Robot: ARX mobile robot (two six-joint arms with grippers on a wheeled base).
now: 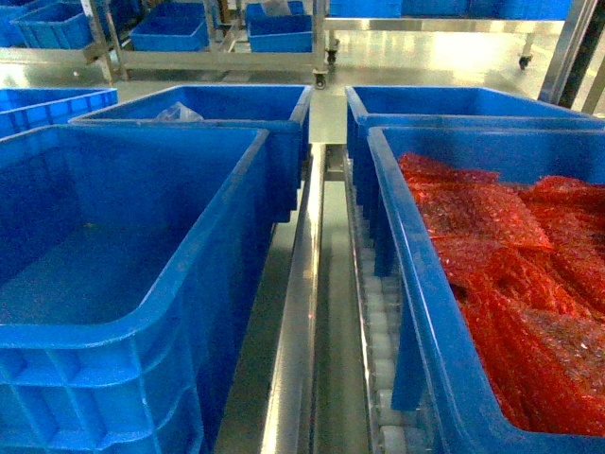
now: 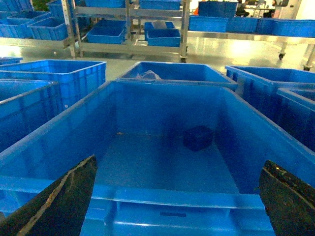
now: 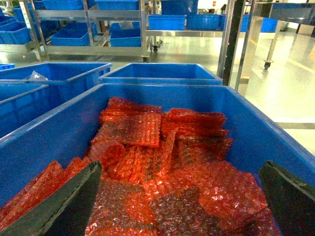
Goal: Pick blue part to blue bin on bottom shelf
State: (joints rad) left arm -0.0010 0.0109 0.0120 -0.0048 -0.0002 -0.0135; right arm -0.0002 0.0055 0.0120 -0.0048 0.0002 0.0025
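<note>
A dark blue part [image 2: 198,137] lies on the floor of a large blue bin [image 2: 162,194], near its far right corner. My left gripper [image 2: 178,160] hangs open over this bin's near rim, its black fingers [image 2: 64,201] wide apart with nothing between them. In the head view the same bin [image 1: 142,331] stands front left on the bottom shelf, whose steel divider rail [image 1: 301,312] and white rollers [image 1: 383,326] show between the bins. Neither gripper shows there. My right gripper [image 3: 181,163] is open above red bubble-wrap bags [image 3: 162,162].
The front right bin [image 1: 416,312] is filled with the red bubble-wrap bags [image 1: 510,274]. Two more blue bins [image 1: 236,104] stand behind; the left one holds a clear plastic bag [image 1: 178,113]. Steel racks with bins [image 1: 279,28] stand across the floor.
</note>
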